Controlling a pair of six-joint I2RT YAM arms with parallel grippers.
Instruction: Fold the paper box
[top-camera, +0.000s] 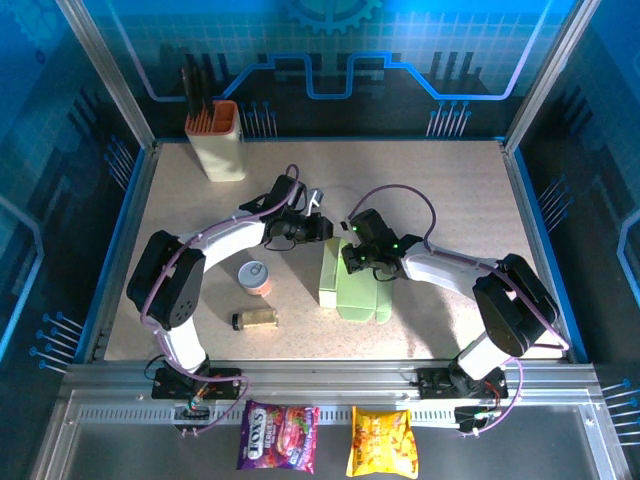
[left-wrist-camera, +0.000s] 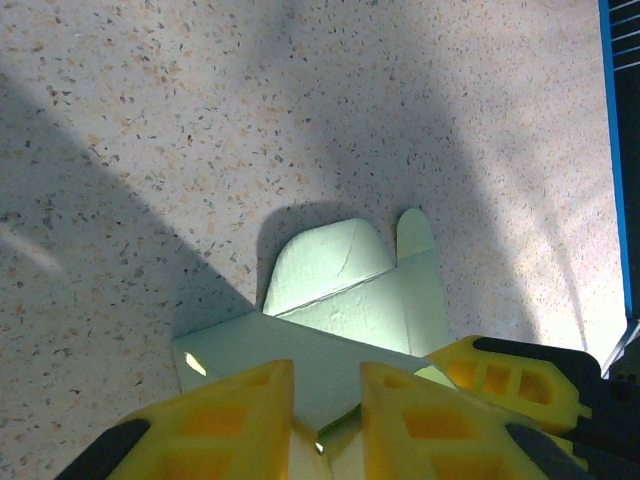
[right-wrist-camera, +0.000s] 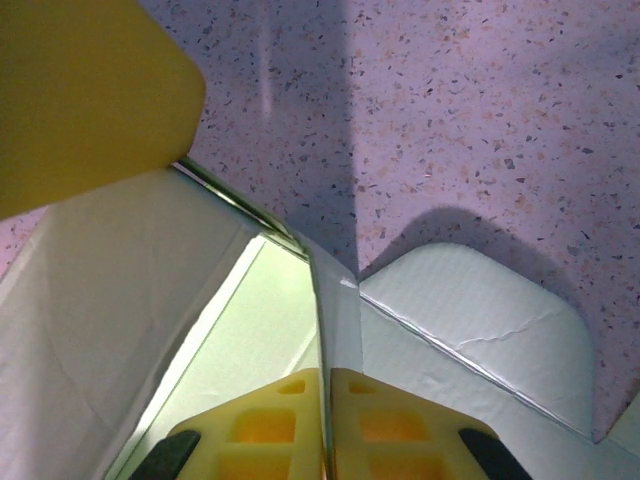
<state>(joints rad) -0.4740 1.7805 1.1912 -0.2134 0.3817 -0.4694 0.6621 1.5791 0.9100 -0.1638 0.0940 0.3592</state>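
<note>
The paper box (top-camera: 358, 292) is pale green card, partly raised, lying in the middle of the table just right of centre. My right gripper (top-camera: 347, 258) is at its upper left corner. In the right wrist view this gripper (right-wrist-camera: 327, 372) is shut on a thin upright wall of the box (right-wrist-camera: 480, 330), with a rounded flap lying flat to the right. My left gripper (top-camera: 322, 228) reaches in from the left. In its wrist view the left gripper (left-wrist-camera: 326, 375) stands with its fingers apart over a box panel (left-wrist-camera: 340, 300), and a card edge lies between them low down.
A cream knife holder (top-camera: 217, 140) with an orange rim stands at the back left. A small can (top-camera: 257, 278) and a lying jar (top-camera: 255, 319) sit left of the box. Two snack packs (top-camera: 277, 437) (top-camera: 381, 441) lie on the front rail. Bare table (top-camera: 460, 190) stretches to the right.
</note>
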